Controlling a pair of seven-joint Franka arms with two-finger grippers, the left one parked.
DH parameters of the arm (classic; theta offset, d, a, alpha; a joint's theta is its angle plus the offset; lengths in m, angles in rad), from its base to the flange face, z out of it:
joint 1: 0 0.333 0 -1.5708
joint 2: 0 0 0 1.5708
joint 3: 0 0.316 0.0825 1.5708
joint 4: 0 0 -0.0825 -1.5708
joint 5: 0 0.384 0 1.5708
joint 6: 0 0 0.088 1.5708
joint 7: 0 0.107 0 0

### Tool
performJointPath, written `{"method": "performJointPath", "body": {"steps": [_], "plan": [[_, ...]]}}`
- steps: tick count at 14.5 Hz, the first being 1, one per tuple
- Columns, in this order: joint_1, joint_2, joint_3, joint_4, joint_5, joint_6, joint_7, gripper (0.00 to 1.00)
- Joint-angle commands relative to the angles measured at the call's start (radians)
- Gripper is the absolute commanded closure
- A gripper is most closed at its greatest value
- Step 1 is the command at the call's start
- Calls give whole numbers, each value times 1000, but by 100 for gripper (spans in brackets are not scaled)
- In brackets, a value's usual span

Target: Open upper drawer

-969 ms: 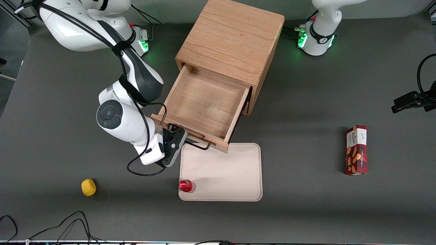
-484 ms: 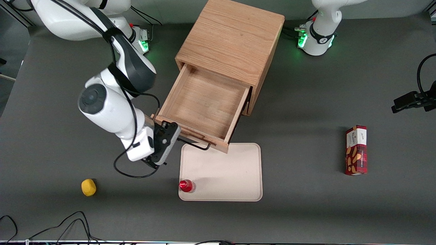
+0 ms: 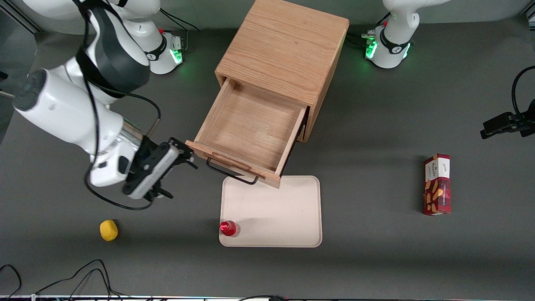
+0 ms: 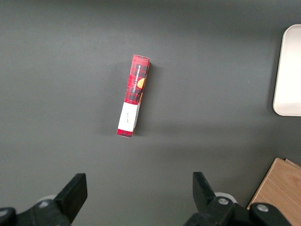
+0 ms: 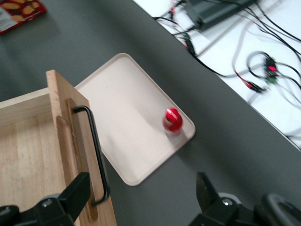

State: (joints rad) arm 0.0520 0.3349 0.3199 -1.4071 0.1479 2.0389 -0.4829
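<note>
Yellow ball [image 3: 108, 230] nearest camera, well apart from fingers. Red-capped bottle [image 3: 228, 228] stands on beige tray [image 3: 288, 213], near its corner. Gripper [image 3: 177, 172] hovers above table, fingers [image 3: 189, 160] spread wide, holding nothing, just beside corner of upper drawer [image 3: 250, 129]. Drawer pulled out of cabinet [image 3: 284, 50], black handle [image 3: 231, 174] clear of fingers, inside bare wood.

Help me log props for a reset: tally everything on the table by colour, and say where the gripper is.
Wooden: 1, cabinet with upper drawer pulled out
Cream: 1, tray
Red: 2, bottle, snack box
Yellow: 1, ball
Total: 5
Gripper: open, beside the drawer front, holding nothing.
</note>
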Motion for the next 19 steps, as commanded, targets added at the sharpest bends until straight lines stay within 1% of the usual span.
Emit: {"method": "performJointPath", "body": {"steps": [1, 4, 7, 8, 9, 10, 11, 19], "plan": [[-26, -155, -68, -116, 30, -84, 53, 0], [-116, -247, -78, -154, 4, -209, 220, 0], [-190, -325, -78, -191, -2, -360, 387, 0], [-208, -350, -78, -217, -17, -402, 455, 0], [-212, -373, -76, -248, -57, -431, 504, 0], [-212, -379, -76, -265, -103, -443, 515, 0], [-209, -378, -76, -266, -125, -460, 517, 0], [-210, -384, -73, -270, -139, -453, 564, 0]]}}
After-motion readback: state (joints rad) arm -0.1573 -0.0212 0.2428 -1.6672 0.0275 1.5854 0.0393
